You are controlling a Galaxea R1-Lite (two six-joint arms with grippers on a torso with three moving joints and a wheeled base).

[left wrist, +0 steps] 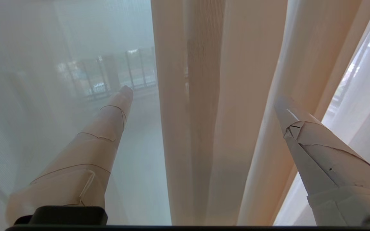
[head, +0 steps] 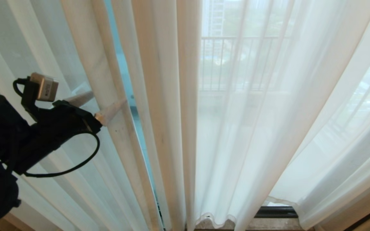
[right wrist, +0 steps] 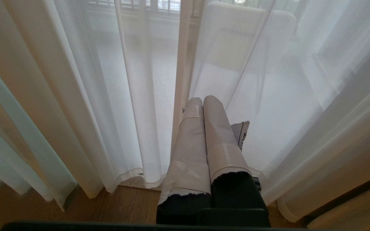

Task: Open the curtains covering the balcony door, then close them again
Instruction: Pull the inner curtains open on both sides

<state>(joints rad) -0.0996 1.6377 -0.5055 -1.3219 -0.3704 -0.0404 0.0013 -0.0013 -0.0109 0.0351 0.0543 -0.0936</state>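
The sheer white curtains (head: pixel 159 96) hang drawn across the balcony door, whose dark bottom frame (head: pixel 276 211) shows under the wavy hem. A narrow slit of bare glass (head: pixel 130 83) runs between two folds. My left gripper (head: pixel 108 98) is open at mid height on the left, its taped fingers on either side of one thick fold (head: pixel 103 70). In the left wrist view that fold (left wrist: pixel 204 128) stands between the spread fingers of the left gripper (left wrist: pixel 202 94) without being pinched. My right gripper (right wrist: pixel 203 98) is shut on nothing, low down, pointing level at the curtain above its hem (right wrist: pixel 130 175).
A balcony railing (head: pixel 236 61) shows through the fabric. Wooden floor (right wrist: pixel 75 205) lies in front of the hem, with a stone threshold (head: pixel 268 224) under the door. More curtain folds (head: pixel 348 144) sweep out to the right.
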